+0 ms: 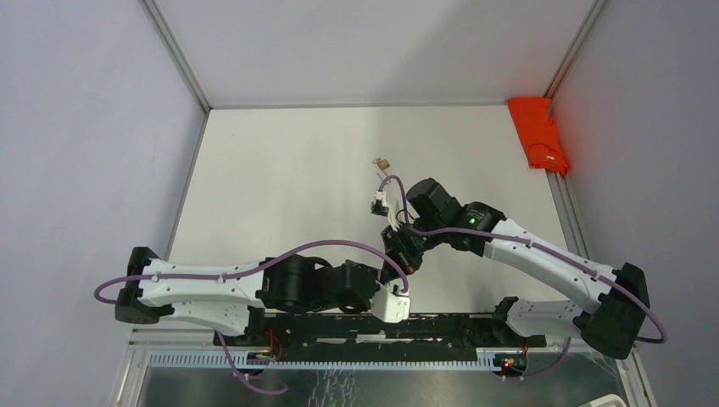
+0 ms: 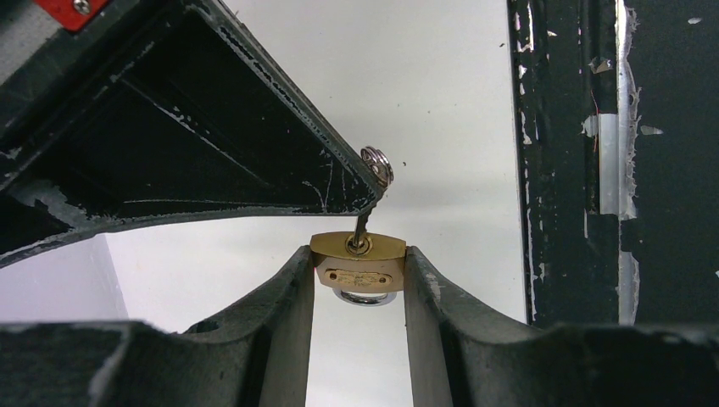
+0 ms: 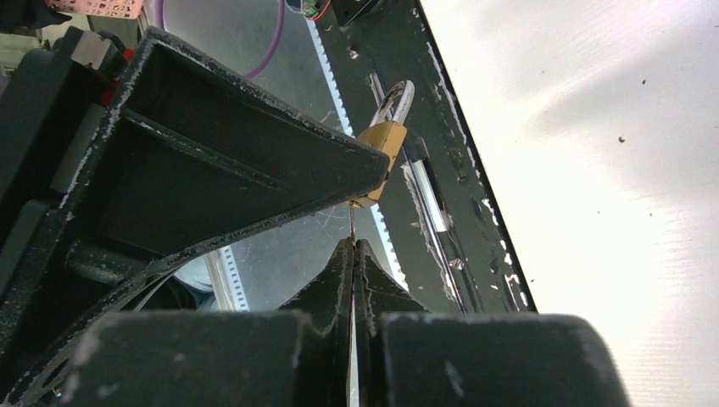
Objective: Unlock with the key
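A small brass padlock [image 2: 358,264] is clamped by its sides between the fingers of my left gripper [image 2: 358,273], keyhole facing up and silver shackle [image 2: 365,298] pointing down. A silver key [image 2: 376,166] stands in the keyhole. My right gripper [image 3: 353,247] is shut on the key's head, and a thin strip of blade [image 3: 352,222] runs from its tips to the padlock [image 3: 383,141]. In the top view the left gripper [image 1: 395,278] and right gripper [image 1: 398,254] meet near the table's front middle, and the lock itself is hidden there.
A red object [image 1: 538,136] lies at the back right corner. A small brass item [image 1: 381,161] rests on the white table [image 1: 280,170] behind the arms. The black base rail [image 1: 441,326] runs just under the grippers. Walls close in the left, right and back.
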Tool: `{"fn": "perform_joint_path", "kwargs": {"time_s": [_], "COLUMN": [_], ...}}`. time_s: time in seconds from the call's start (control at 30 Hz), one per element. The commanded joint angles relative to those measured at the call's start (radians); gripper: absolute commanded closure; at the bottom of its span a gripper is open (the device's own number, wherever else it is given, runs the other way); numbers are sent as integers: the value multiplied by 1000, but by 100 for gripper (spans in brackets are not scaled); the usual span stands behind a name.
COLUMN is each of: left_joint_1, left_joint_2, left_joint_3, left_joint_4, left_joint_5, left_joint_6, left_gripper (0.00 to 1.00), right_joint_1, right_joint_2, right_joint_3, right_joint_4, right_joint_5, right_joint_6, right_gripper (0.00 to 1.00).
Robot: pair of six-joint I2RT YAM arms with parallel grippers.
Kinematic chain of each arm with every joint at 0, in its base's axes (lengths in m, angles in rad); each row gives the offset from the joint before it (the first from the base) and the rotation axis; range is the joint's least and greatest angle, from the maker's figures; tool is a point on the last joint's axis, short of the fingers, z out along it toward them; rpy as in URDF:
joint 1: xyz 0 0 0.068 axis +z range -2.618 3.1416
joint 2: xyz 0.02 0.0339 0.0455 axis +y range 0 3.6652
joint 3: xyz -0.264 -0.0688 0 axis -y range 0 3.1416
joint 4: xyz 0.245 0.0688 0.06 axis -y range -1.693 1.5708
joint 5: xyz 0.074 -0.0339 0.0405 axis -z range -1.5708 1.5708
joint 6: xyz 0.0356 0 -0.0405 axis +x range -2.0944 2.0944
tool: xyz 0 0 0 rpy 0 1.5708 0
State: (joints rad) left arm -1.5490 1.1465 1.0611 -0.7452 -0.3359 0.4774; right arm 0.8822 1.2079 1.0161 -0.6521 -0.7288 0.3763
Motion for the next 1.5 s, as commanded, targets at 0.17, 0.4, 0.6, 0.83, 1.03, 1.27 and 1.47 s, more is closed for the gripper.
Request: {"fn": "perform_joint_path", "kwargs": {"time_s": [0.17,0.4,0.6,0.83,1.03,1.27,1.47], "left_joint_1": [-7,-7,-13,-14,-15,-20,-26], "left_joint_2": [-11,-3,8,9,14,27,36], "left_joint_3": [37,47,53,53,55,61,59], "left_joint_4": [50,50,49,50,49,50,54], "left_joint_5": [-9,-9,-18,-19,-22,-37,-55], "left_joint_6": [2,1,-1,1,1,3,4], "left_gripper": [98,98,98,98,98,98,98], "right_joint_1": [6,6,6,6,6,6,6], "right_joint_2": [14,37,61,64,61,76,88], "right_joint_3": [21,41,84,111,90,111,138], "right_joint_4": [0,-25,-36,-43,-44,-56,-46], "right_joint_5": [15,22,16,18,19,23,25], "right_joint_6": [-15,-28,-38,-42,-42,-41,-33], "right_gripper": [100,100,100,100,100,100,100]}}
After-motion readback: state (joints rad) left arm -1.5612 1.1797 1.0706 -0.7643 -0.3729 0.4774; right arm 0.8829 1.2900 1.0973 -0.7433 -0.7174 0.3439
